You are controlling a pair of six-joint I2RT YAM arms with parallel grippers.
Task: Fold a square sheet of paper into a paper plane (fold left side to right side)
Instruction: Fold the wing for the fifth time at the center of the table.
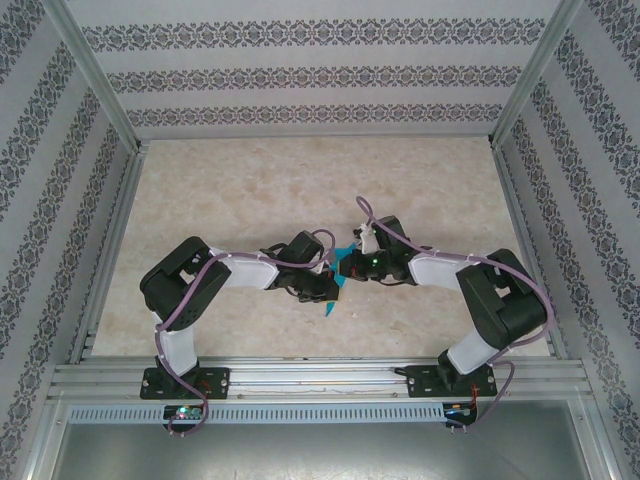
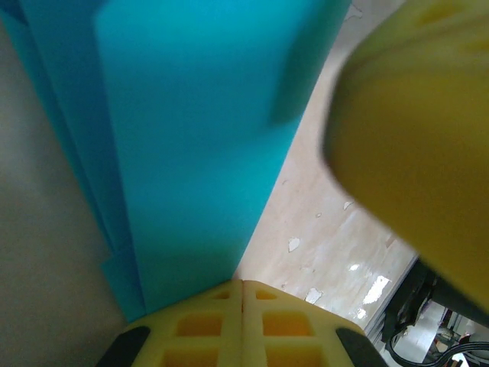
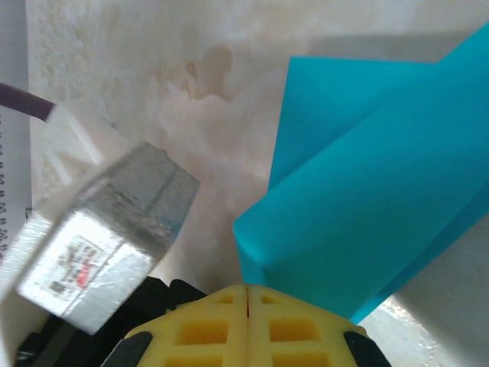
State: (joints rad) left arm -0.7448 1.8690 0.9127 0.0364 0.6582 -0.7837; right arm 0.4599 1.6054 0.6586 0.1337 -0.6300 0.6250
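Left gripper and right gripper are each pinched shut on the teal paper and meet at the middle of the table. The paper already lies in overlapping folded layers. No finished dart shape is evident, so more creasing probably remains.

The teal paper is thin, smooth and matt, with crisp creases. The left gripper's fingers are dull yellow moulded plastic. The marbled table top shows a glossy sheen. The frame rails are bare satin metal.
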